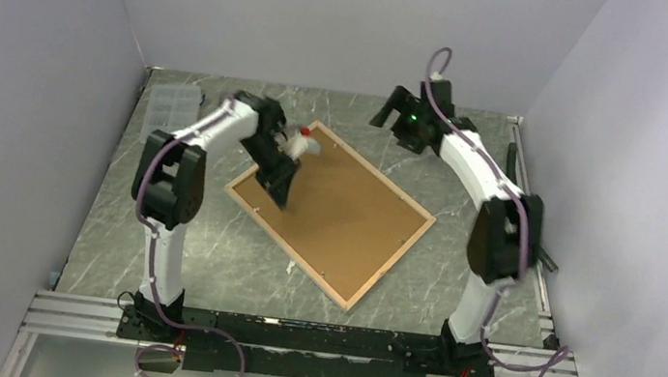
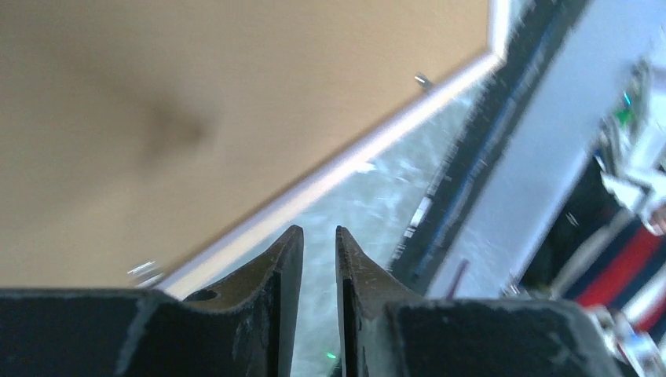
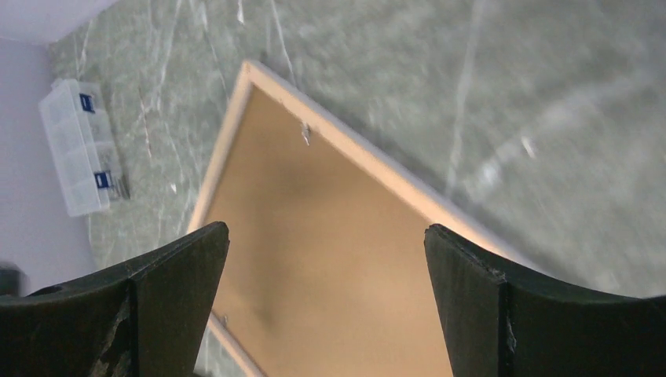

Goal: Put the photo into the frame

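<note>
The left gripper (image 2: 320, 234) is hovering with its black fingers narrowly parted, gripping nothing. Just beneath it, the large light-wood rectangular frame (image 1: 288, 251) is lying back-up on the grey marbled table (image 1: 204, 254), with a flat brown backing board (image 1: 346, 215) filling it. The right gripper (image 3: 326, 232) is gaping wide and empty, with the frame below its fingers.

We log a grey-green marbled table (image 1: 204, 254). The frame (image 1: 287, 249) lies flat on it, back up, brown backing board (image 1: 346, 212) inside its border. A clear plastic compartment box (image 1: 168, 106) sits at the far-left corner, well apart.
</note>
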Robot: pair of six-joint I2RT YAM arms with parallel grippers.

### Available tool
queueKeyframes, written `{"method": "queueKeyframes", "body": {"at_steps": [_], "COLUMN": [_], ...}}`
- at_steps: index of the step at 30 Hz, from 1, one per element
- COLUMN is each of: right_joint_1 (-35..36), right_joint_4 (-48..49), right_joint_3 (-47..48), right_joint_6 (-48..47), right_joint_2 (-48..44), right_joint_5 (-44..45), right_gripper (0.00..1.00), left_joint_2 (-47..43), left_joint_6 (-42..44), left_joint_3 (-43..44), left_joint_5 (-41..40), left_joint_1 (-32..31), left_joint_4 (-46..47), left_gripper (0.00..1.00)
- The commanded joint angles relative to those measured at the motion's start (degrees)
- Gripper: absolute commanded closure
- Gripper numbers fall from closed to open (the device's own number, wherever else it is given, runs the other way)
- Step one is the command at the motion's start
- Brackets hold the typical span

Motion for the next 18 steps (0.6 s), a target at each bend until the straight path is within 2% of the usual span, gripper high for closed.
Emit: {"method": "queueKeyframes", "body": {"at_steps": [1, 4, 7, 10, 13, 18], "right_joint_1": [1.1, 1.7, 2.2, 2.4, 2.3, 2.2], "right_joint_4": [-1.1, -2.9, -6.3, -9.7, -9.7, -6.1], "right_joint_3": [-19.7, -34.7, -46.3, -55.4, -61.3, -64.6], "right_joint_6": [4.1, 7.5, 9.3, 11.6, 13.7, 14.3], "right_joint_2": [-17.2, -28.1, -40.4, -50.1, -56.1, -56.3], "right_joint_5": [3.4, 2.3, 2.4, 2.1, 0.6, -1.0], "right_gripper": [0.0, 0.0, 0.0, 0.0, 0.0, 0.0], "left_joint_2": [1.0, 7.4, 12.1, 14.3, 15.2, 16.4], "left_joint_6": [2.9, -0.6, -3.8, -8.4, -11.3, -12.3], "left_joint_3": [11.4, 19.6, 25.3, 24.4, 21.0, 16.8], "left_joint_5": [-3.9, -5.4, -6.2, -9.2, -10.5, -8.3], "left_joint_1": [10.9, 18.1, 21.6, 22.4, 22.4, 22.4], "left_joint_4": [-2.7, -0.1, 2.9, 9.7, 15.2, 15.9], "left_gripper": [0.73, 0.76, 0.77, 0.8, 0.8, 0.81]}}
